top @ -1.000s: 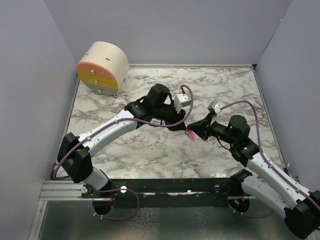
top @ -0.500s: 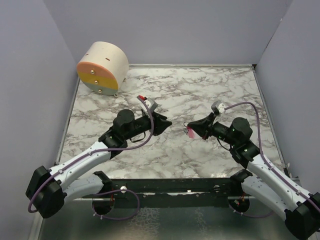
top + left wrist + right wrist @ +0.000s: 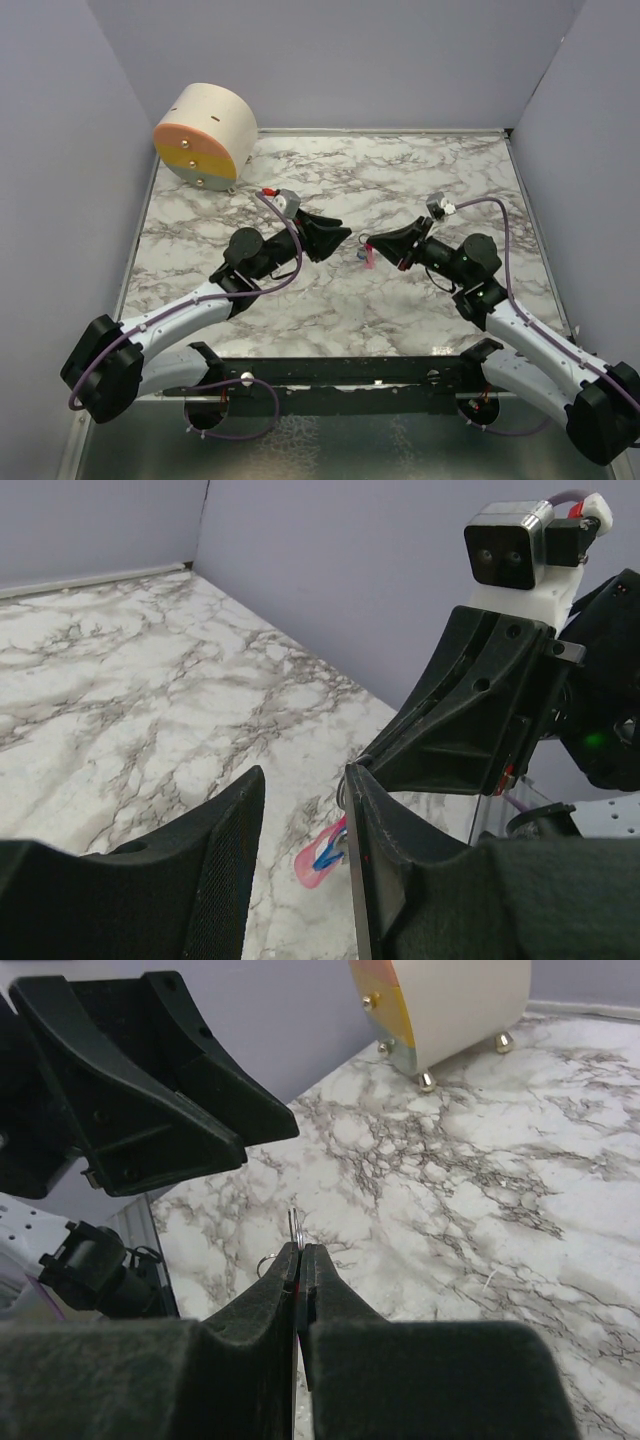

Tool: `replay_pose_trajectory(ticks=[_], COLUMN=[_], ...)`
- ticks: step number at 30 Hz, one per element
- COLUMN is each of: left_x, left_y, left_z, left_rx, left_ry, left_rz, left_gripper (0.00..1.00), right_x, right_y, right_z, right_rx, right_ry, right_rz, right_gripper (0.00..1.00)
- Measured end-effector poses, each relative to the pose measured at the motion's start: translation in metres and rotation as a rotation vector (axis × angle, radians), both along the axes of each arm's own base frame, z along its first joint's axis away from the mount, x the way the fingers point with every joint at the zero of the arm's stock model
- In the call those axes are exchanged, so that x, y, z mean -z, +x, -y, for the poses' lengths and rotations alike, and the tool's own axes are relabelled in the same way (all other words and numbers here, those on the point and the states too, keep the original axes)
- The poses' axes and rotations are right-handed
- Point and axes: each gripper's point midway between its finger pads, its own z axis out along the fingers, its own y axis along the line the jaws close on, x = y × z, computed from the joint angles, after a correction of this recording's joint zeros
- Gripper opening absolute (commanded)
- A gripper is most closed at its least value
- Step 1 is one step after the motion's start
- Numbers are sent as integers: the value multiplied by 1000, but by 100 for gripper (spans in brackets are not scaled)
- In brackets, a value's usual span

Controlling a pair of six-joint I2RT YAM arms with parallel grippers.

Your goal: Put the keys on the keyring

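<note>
Left white-shelled arm (image 3: 180,310) & right white-shelled arm (image 3: 535,350): black joint housings, purple cables (image 3: 297,240) looped alongside, green LEDs (image 3: 487,292) on rt. Black wedge-shaped fingers (image 3: 215,870) w/ mesh-textured inner faces; white cam mount (image 3: 525,590).

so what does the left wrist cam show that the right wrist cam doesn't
Only the left wrist view: the pink key, a blue bit beside it, hanging under the tip of the right gripper, framed by the open left gripper; also the right wrist camera. Only the right wrist view: the round cream box with gold feet, and thin metal poking from its own shut fingertips. Both: the marble table, the purple wall, and the opposite gripper facing the lens.
</note>
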Motion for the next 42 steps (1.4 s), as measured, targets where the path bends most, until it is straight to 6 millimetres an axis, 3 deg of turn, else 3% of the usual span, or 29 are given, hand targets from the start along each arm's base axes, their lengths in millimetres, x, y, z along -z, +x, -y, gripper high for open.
replay_pose_trajectory(ticks=[6,24,42], left_x=[-1,-14,-17], left_y=[0,-4,-5], left_z=[3,15,19], left_rx=[11,87,114], left_ry=[-71,-192,-228], left_rz=[1,4,14], left_gripper=[40,38,28], right_x=[-16,-32,-42], right_y=[0,8,12], right_z=[-2,-9,-13], right_rx=[-7,-16,-26], right_ry=[72,157,195], right_rz=[3,-16,-8], right_gripper=[1,1,1])
